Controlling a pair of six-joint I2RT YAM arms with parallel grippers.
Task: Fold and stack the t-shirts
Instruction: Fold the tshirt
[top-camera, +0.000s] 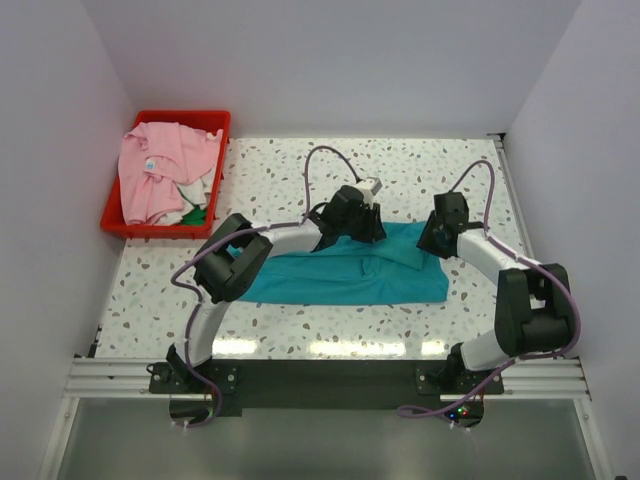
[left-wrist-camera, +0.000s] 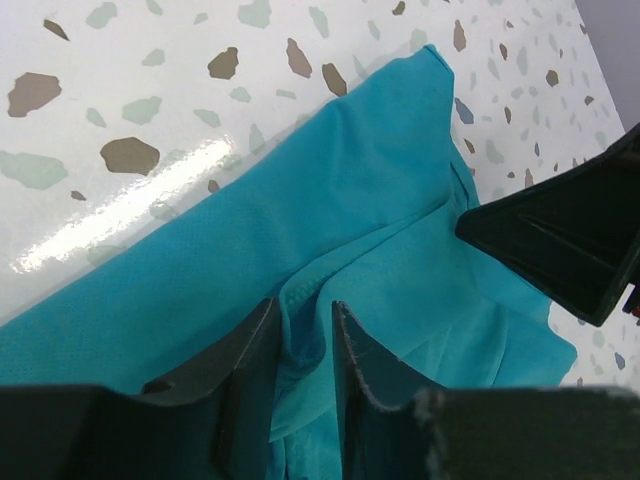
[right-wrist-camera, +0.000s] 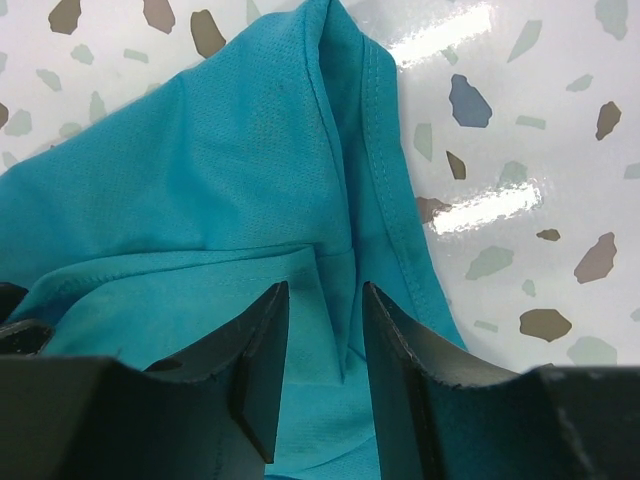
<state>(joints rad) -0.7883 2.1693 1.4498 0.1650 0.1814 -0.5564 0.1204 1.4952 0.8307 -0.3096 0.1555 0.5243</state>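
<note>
The teal t-shirt (top-camera: 350, 272) lies spread across the middle of the table, with its far edge rumpled. My left gripper (top-camera: 362, 222) is at the shirt's far edge. In the left wrist view its jaws are nearly together, with a raised fold of teal cloth (left-wrist-camera: 300, 330) between them. My right gripper (top-camera: 436, 238) is at the shirt's far right corner, jaws close together over a teal fold (right-wrist-camera: 325, 300) near the hem. The light pink t-shirt (top-camera: 160, 170) lies crumpled in the red bin (top-camera: 215, 120) at the far left.
The red bin also holds white and green cloth (top-camera: 195, 205) under the pink shirt. White walls close in the speckled table (top-camera: 300, 170) on the left, back and right. The right gripper shows as a black shape in the left wrist view (left-wrist-camera: 570, 240).
</note>
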